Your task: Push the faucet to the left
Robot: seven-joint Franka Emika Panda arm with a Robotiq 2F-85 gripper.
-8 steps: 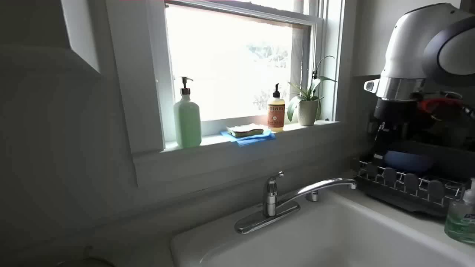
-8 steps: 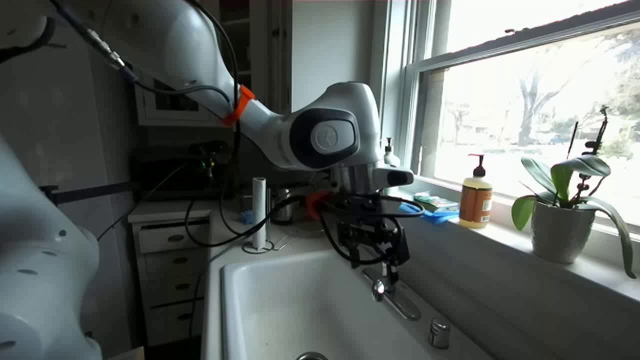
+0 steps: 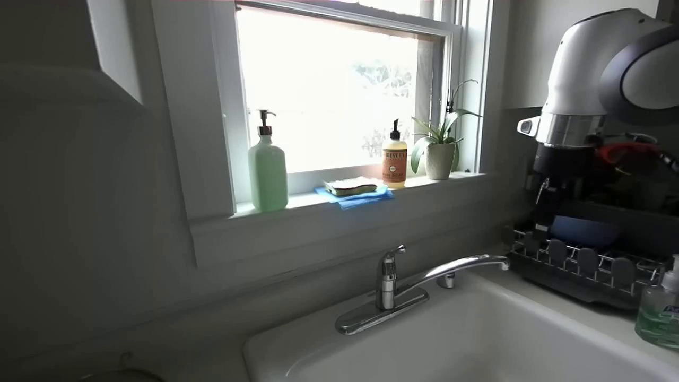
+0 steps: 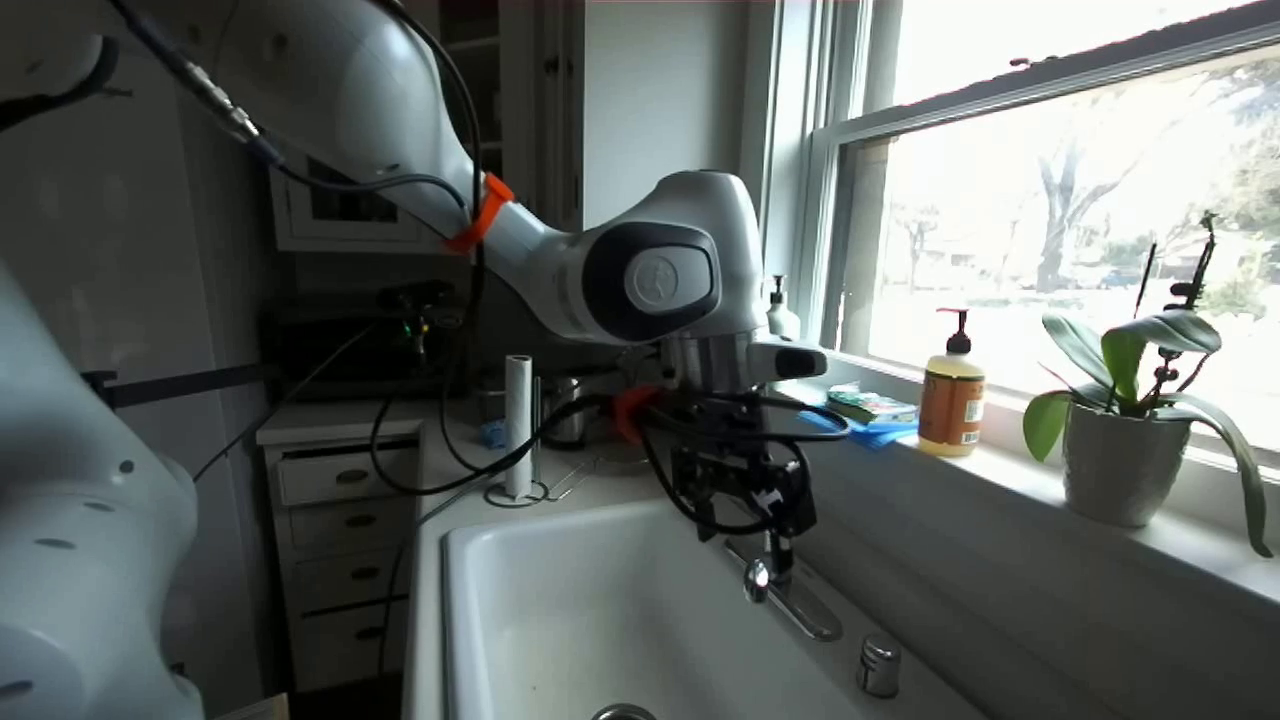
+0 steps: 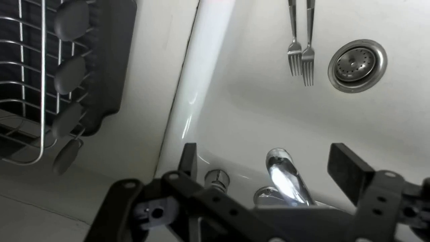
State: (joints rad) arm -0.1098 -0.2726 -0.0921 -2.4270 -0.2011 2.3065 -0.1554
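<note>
The chrome faucet point(image 3: 389, 292) stands on the sink's back ledge, its arched spout reaching to the right in an exterior view. In an exterior view the faucet's base point(image 4: 810, 612) shows, with the lever handle hidden behind my gripper point(image 4: 745, 540). In the wrist view the spout point(image 5: 285, 179) lies between the two fingers of my gripper point(image 5: 263, 151), with a gap on both sides. The fingers are wide apart and hold nothing. My gripper point(image 3: 542, 227) also shows past the spout tip in an exterior view.
The white sink point(image 4: 455, 600) holds two forks point(image 5: 300, 55) beside the drain point(image 5: 357, 66). A chrome side piece point(image 5: 217, 179) stands near the faucet. A dish rack point(image 3: 589, 265) and sanitizer bottle point(image 3: 659, 313) are at the right. A green pump bottle point(image 3: 268, 175) stands on the sill.
My arm and gripper have moved slightly down. The faucet has not moved.
</note>
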